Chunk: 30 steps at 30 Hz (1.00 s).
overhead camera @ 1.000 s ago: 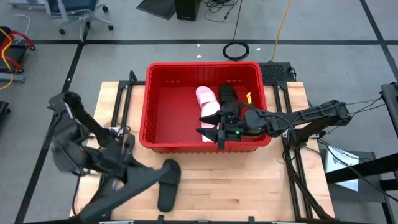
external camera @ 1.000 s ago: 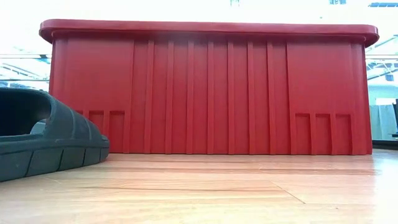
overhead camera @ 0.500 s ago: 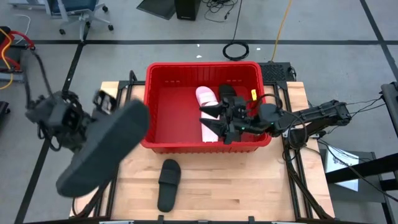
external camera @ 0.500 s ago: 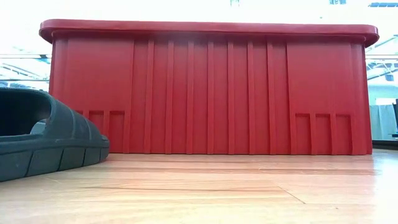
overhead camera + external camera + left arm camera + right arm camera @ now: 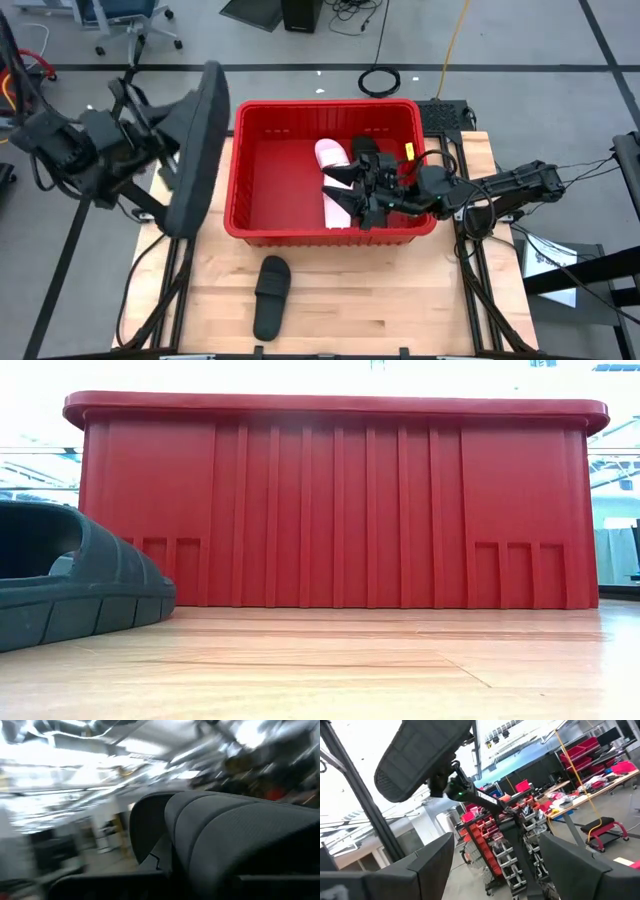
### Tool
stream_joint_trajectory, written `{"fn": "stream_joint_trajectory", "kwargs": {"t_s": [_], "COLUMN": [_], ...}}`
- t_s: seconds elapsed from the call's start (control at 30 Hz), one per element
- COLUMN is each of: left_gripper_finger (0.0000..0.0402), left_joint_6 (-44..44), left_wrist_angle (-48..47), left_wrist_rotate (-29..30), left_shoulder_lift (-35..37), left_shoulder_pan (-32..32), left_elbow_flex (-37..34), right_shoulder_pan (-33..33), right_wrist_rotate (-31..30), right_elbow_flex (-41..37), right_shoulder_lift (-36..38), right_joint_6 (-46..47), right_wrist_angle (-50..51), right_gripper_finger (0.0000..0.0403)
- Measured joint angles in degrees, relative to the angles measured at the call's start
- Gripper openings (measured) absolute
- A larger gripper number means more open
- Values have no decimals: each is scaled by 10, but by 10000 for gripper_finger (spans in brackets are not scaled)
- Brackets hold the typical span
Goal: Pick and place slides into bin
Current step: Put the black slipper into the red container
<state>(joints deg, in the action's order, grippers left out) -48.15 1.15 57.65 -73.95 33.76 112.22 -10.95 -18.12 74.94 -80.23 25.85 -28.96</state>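
slides: one black slide (image 5: 195, 150) is clamped in the left gripper (image 5: 140, 150), fingers closed on it, raised beside the bin (image 5: 245, 210). right gripper (image 5: 345, 195) hangs part open, holding nothing, over a pink slide (image 5: 333, 160) inside. another black slide (image 5: 270, 297) lies on the table (image 5: 400, 300).

The bin (image 5: 240, 160) sits at the table's (image 5: 400, 290) back. Two slides (image 5: 335, 165) lie inside it; another slide (image 5: 270, 297) lies before it.
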Motion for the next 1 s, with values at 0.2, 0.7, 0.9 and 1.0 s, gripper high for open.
{"fn": "stream_joint_trajectory", "kwargs": {"t_s": [0.2,0.7,0.9,1.0], "left_gripper_finger": [10,10,10,10], "left_joint_6": [-164,-121,85,124], "left_wrist_angle": [-32,-302,-497,-557], "left_wrist_rotate": [133,89,-109,-148], "left_shoulder_lift": [-39,-60,-76,-99], "left_shoulder_pan": [-44,-262,-379,-431], "left_elbow_flex": [49,52,52,52], "right_shoulder_pan": [16,108,144,154], "right_wrist_rotate": [-1,-1,0,0], "right_elbow_flex": [0,0,0,0], "right_shoulder_lift": [0,0,0,0], "right_joint_6": [-1,-11,4,4], "right_wrist_angle": [0,-71,-90,-90], "right_gripper_finger": [281,281,281,281]}}
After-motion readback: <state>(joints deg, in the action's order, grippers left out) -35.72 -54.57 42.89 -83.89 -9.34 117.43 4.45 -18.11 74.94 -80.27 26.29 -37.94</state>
